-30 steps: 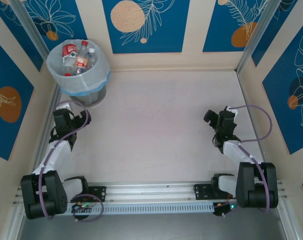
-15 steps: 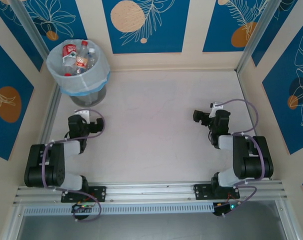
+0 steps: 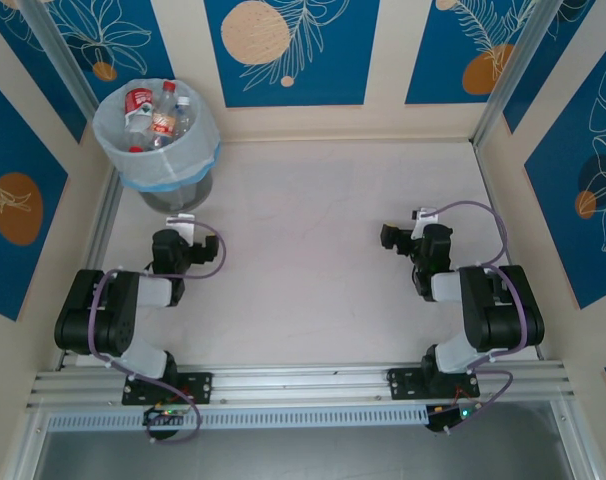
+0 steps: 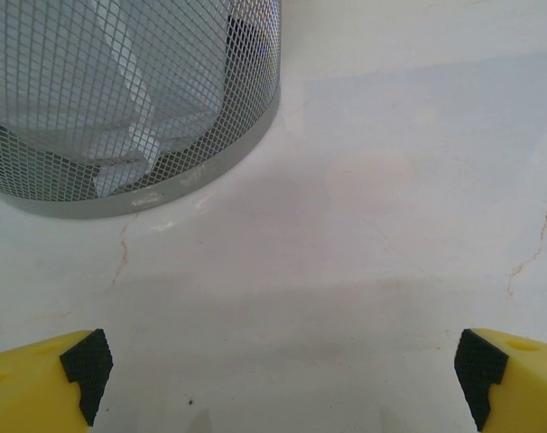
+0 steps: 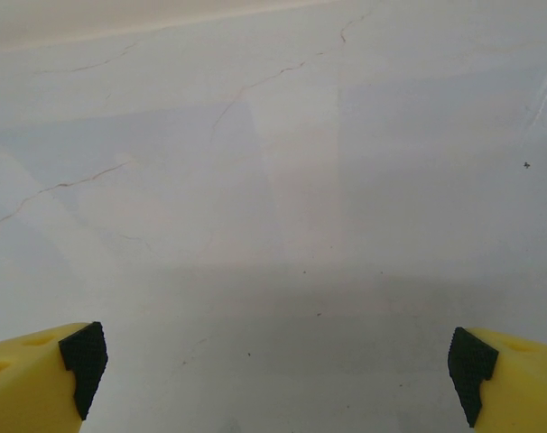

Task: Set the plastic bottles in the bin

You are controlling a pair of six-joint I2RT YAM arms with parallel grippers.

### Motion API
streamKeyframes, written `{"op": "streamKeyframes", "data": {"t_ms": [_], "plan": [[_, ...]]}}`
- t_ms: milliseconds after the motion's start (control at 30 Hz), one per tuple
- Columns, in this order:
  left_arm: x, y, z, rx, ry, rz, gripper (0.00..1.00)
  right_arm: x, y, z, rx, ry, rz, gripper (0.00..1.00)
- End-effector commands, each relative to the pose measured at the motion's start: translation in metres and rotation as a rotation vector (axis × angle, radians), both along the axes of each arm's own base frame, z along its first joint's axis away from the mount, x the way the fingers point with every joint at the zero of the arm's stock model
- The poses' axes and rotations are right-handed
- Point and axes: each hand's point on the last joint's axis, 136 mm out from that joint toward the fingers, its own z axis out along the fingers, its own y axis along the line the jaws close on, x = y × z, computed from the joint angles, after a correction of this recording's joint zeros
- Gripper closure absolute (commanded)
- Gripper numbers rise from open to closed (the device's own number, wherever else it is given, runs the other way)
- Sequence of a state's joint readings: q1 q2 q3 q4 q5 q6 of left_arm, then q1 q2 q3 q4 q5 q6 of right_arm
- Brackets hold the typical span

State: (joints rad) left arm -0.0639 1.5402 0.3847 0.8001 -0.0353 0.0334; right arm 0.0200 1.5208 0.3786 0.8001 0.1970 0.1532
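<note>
The round grey mesh bin (image 3: 178,190) with its white bag liner stands at the far left corner. Several plastic bottles (image 3: 158,115) with red and white caps lie inside it. In the left wrist view the bin's mesh wall (image 4: 138,108) fills the upper left. My left gripper (image 3: 173,243) sits folded back just in front of the bin, open, its yellow fingertips (image 4: 48,383) wide apart over bare table. My right gripper (image 3: 395,237) is folded back on the right side, also open, with nothing between its fingertips (image 5: 39,374).
The white marbled table (image 3: 313,230) is walled by blue and cream panels on three sides. A metal rail (image 3: 303,385) with both arm bases runs along the near edge.
Both arms have moved inward. The left gripper has moved right, away from the bin; the right gripper has moved left. The bottles stay in the bin.
</note>
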Motion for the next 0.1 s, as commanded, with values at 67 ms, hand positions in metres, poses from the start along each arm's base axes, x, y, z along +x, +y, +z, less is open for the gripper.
{"op": "streamKeyframes", "data": {"t_ms": [67], "plan": [[0.0085,-0.001,0.0152,0.013,-0.052,-0.003,0.01,0.0102,0.0024,0.016,-0.025,-0.057,0.029,0.0]]}}
